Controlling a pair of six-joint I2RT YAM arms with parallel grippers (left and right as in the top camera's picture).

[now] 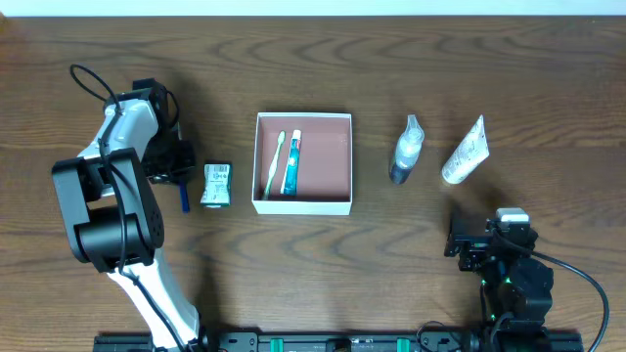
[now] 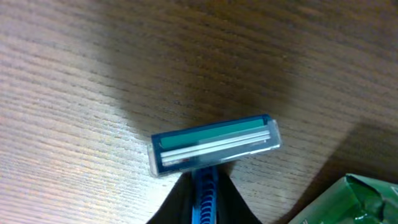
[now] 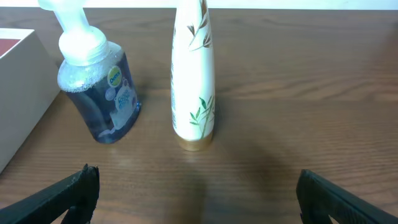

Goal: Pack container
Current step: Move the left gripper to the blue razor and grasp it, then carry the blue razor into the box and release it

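The container point(image 1: 335, 156) is a square white box with a reddish-brown inside at the table's middle. It holds a toothbrush point(image 1: 274, 162) and a toothpaste tube point(image 1: 292, 161). Its white wall shows at the left in the right wrist view point(image 3: 18, 93). My left gripper point(image 1: 176, 168) is left of the box, shut on the handle of a blue razor point(image 2: 214, 146), whose head rests low over the wood. My right gripper point(image 1: 479, 244) is open and empty at the front right point(image 3: 196, 186).
A green-and-white packet point(image 1: 216, 184) lies between the razor and the box, and shows in the left wrist view point(image 2: 354, 199). A blue pump bottle point(image 1: 406, 150) point(image 3: 102, 93) and a white tube point(image 1: 466, 152) point(image 3: 194, 81) lie right of the box.
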